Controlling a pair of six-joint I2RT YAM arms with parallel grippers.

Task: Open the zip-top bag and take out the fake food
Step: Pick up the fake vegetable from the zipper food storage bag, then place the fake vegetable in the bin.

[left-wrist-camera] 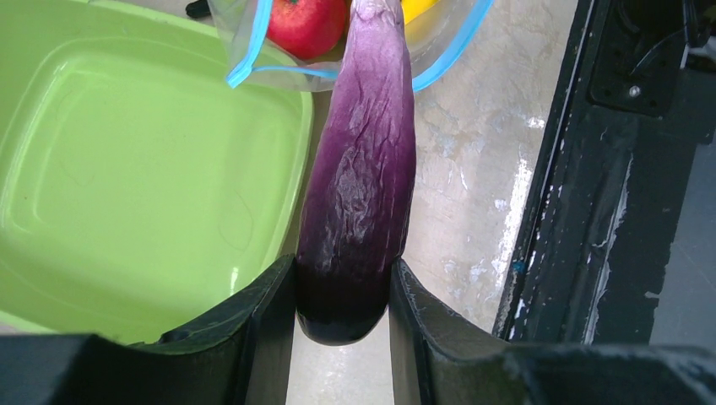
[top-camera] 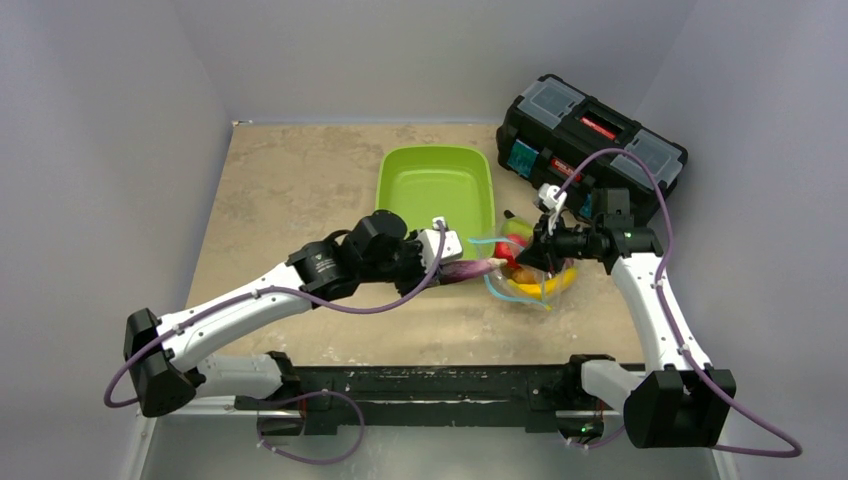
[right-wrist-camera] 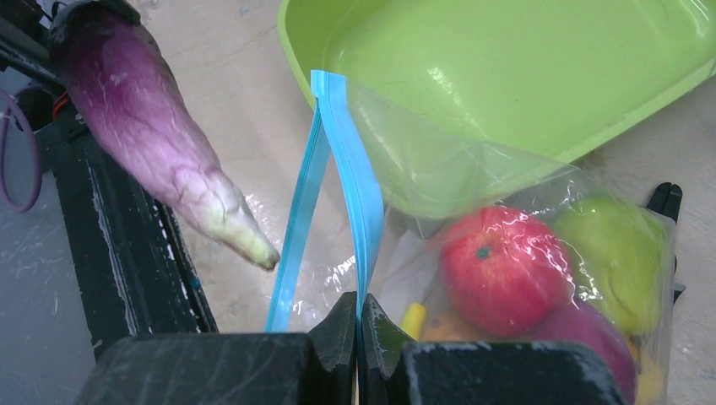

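Observation:
The zip-top bag lies on the table right of the tray, its mouth open and its teal zipper strip parted. My right gripper is shut on one side of that strip. A red apple, a green pear and a yellow banana are still inside the bag. My left gripper is shut on the dark end of a purple eggplant. The eggplant hangs level just outside the bag's mouth, its pale tip towards the bag.
A lime-green tray stands behind the bag, close to the left gripper. A black toolbox sits at the back right. The black mounting rail runs along the table's near edge. A black handle tip shows beyond the bag.

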